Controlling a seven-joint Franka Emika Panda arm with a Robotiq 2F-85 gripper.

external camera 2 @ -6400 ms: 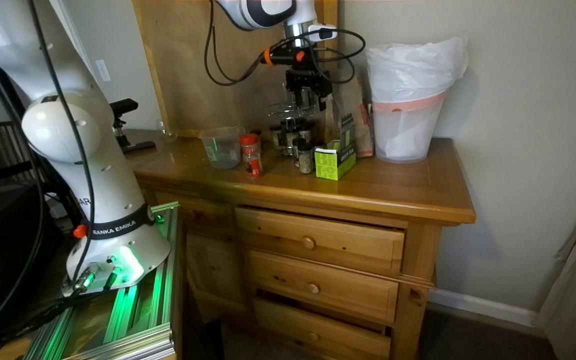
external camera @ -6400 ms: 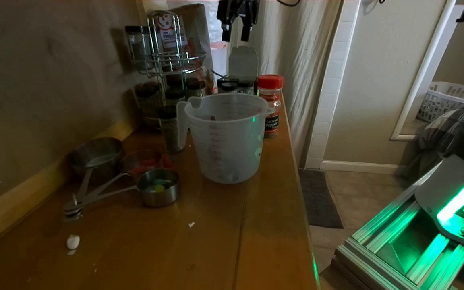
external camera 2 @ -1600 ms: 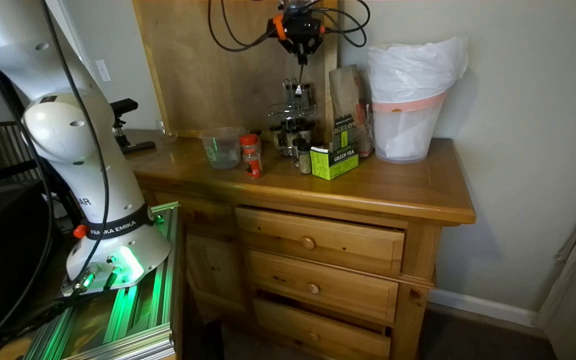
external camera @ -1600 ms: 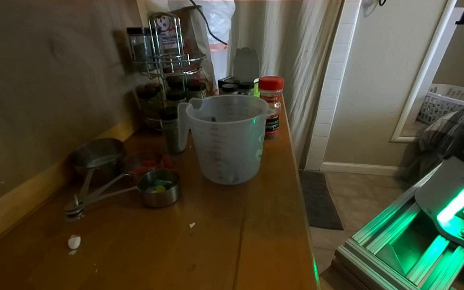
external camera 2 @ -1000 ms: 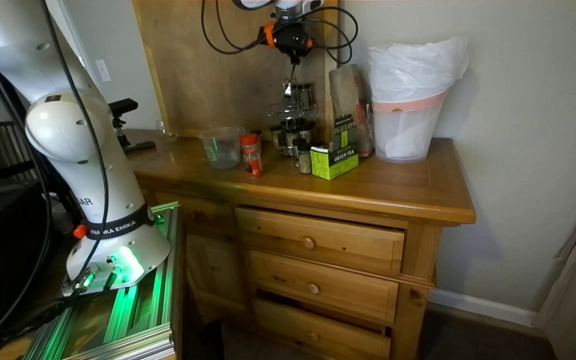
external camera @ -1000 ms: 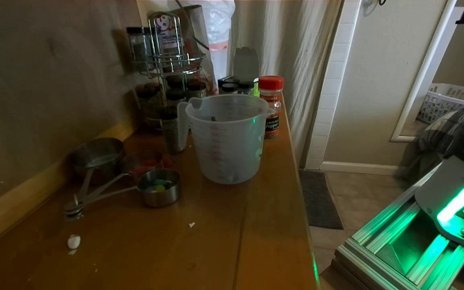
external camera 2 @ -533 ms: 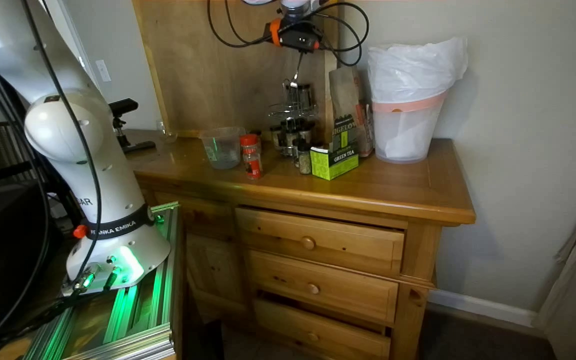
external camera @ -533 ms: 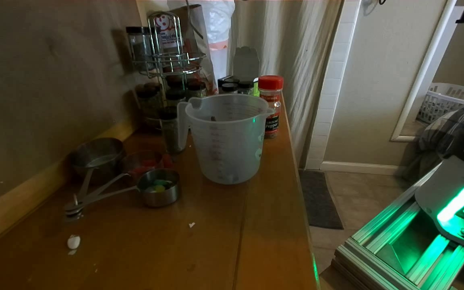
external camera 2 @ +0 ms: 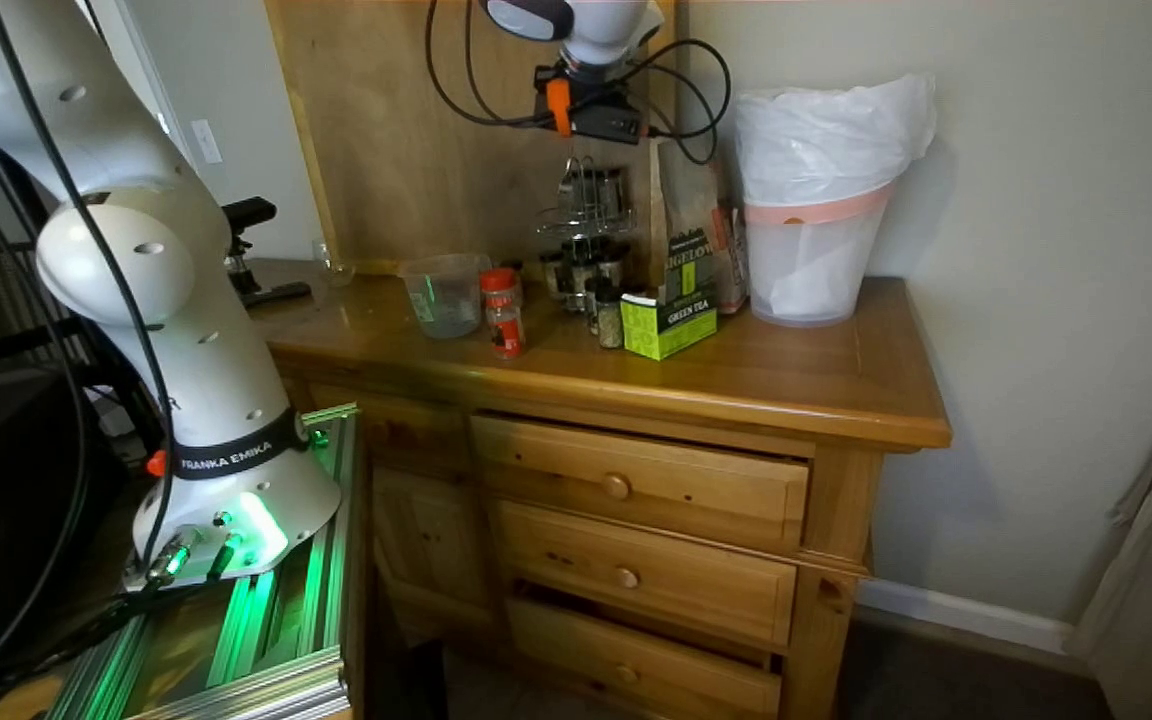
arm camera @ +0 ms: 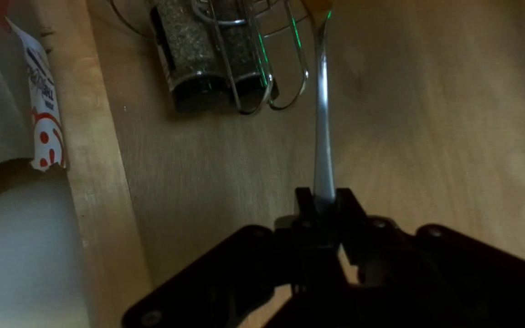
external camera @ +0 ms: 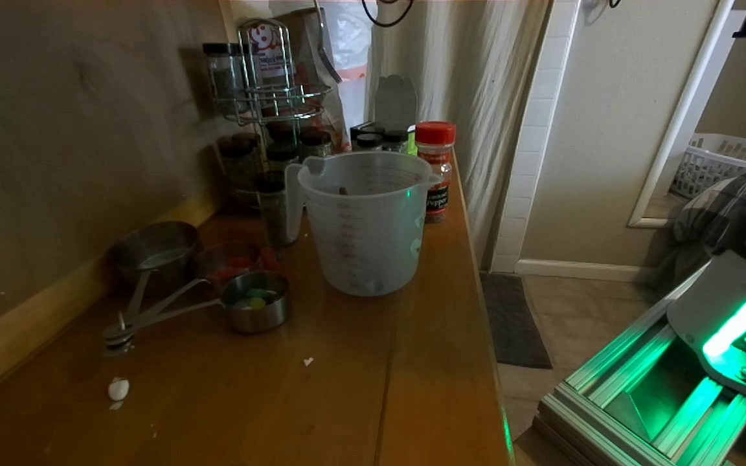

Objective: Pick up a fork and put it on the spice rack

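The silvery fork (arm camera: 323, 114) extends from my gripper (arm camera: 325, 193), whose fingers are shut on the end of its handle. In the wrist view the fork's head lies beside the wire top of the spice rack (arm camera: 226, 50); whether they touch I cannot tell. An exterior view shows the fork (external camera: 320, 32) hanging at a tilt, near the upper tier of the chrome spice rack (external camera: 276, 97), with the gripper above the picture. In an exterior view the spice rack (external camera 2: 586, 215) stands below the gripper's black body, which hides fingers and fork.
A translucent measuring jug (external camera: 366, 226) and a red-lidded pepper jar (external camera: 436, 133) stand near the rack. Metal measuring cups (external camera: 258, 314) lie along the wall. A green tea box (external camera 2: 671, 325), a paper bag (external camera 2: 691, 190) and a lined bin (external camera 2: 806, 250) stand beyond.
Several seconds ago the gripper was open; now it is shut on the fork. Over the last second the gripper has tilted and lowered, and the fork has shifted slightly away from the rack's top loop.
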